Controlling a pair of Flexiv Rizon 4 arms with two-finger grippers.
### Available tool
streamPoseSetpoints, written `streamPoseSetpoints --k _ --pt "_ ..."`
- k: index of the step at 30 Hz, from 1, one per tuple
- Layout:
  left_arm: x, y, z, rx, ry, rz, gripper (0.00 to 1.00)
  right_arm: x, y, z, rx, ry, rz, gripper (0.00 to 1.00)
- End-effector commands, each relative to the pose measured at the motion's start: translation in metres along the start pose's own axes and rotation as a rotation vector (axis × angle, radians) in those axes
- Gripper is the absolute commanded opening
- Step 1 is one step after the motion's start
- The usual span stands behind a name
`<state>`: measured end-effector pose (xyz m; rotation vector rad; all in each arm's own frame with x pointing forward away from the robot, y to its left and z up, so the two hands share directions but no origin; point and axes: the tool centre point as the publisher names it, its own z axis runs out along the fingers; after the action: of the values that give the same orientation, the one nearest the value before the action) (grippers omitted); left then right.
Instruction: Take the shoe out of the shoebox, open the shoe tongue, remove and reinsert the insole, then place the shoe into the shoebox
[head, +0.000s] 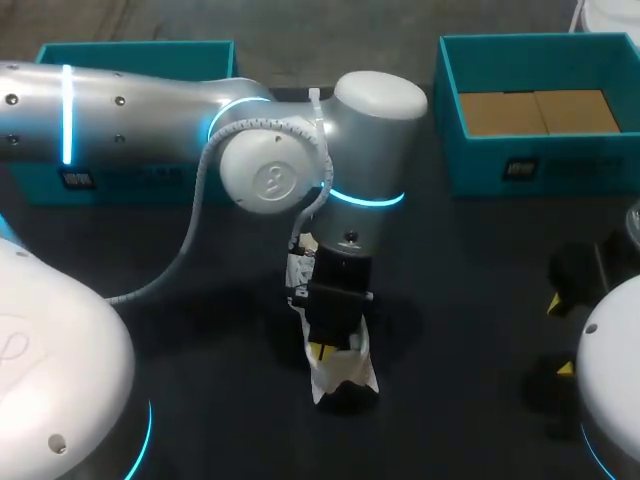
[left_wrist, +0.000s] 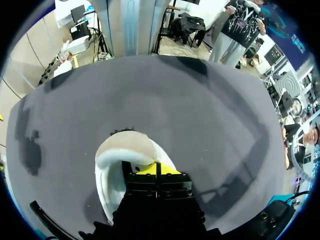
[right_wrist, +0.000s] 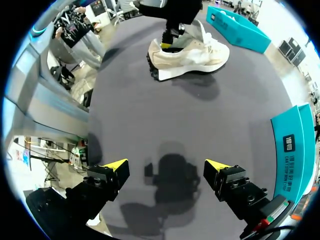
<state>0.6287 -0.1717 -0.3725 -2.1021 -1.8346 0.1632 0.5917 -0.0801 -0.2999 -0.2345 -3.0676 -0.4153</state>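
A white and beige sneaker stands on the dark table near the front middle. My left gripper comes down into it at a slant. In the left wrist view its yellow tips are pressed together, shut, inside the shoe's opening, just ahead of the padded heel collar. Whether they pinch anything is hidden. The right wrist view shows the sneaker from the side with the left gripper in its opening. My right gripper stands open and empty over bare table, well to the shoe's right.
A teal shoebox with a cardboard liner stands at the back right. A second teal box stands at the back left, partly behind my left arm. Dark table surface lies between the shoe and the right gripper.
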Motion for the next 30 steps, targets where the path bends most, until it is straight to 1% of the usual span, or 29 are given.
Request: streamPoseSetpoints --k 1,6,11,19,23,26,30 --pt "-0.001 0.002 0.002 0.003 -0.016 0.008 0.00 0.003 -0.001 0.000 0.002 -0.004 0.001 1.00" --pt "0.002 -0.002 -0.013 -0.008 -0.039 0.025 0.00 0.003 -0.001 0.000 0.002 -0.004 0.001 1.00" --pt "0.000 -0.003 -0.013 -0.014 -0.023 0.037 0.00 0.003 -0.001 0.000 0.002 -0.004 0.001 1.00" --pt "0.000 0.007 0.009 -0.032 0.034 -0.002 0.00 0.003 -0.001 0.000 0.002 -0.004 0.001 1.00" --pt "0.000 0.013 0.020 -0.024 0.037 -0.013 0.00 0.003 -0.001 0.000 0.002 -0.004 0.001 1.00" --pt "-0.001 0.016 0.029 -0.014 0.034 -0.021 0.00 0.003 -0.001 0.000 0.002 -0.004 0.001 1.00" --pt "-0.001 0.017 0.036 0.008 -0.020 -0.029 0.00 0.003 -0.001 0.000 0.002 -0.004 0.001 1.00"
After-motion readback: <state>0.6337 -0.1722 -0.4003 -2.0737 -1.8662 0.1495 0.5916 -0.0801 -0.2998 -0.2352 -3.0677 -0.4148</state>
